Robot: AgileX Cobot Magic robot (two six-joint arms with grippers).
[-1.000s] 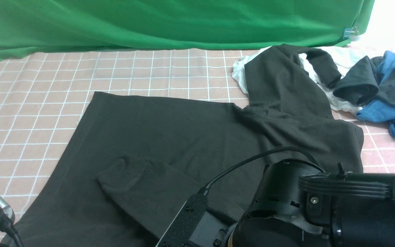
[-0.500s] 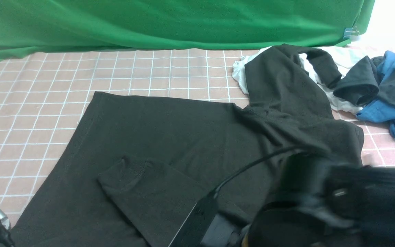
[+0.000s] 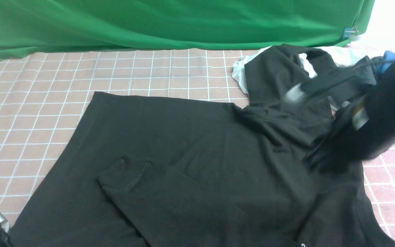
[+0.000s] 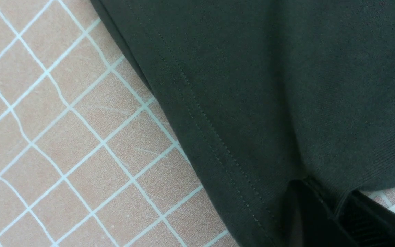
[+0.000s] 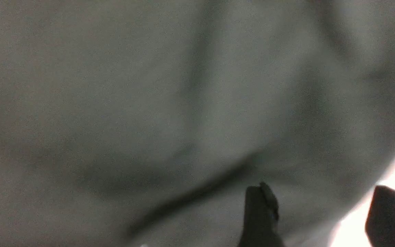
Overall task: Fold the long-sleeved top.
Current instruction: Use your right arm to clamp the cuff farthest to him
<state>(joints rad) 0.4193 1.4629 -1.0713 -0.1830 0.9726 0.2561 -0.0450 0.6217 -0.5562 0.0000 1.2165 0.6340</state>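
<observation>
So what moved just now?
The right end effector swung from close by the camera out to the far right, above the sleeve of the large black long-sleeved jersey top, jaws apart. The left end effector stayed shut on the hem. The top lay unmoved.

Staged lab set, green backdrop (image 3: 183,24), gridded tablecloth (image 3: 29,103)
</observation>
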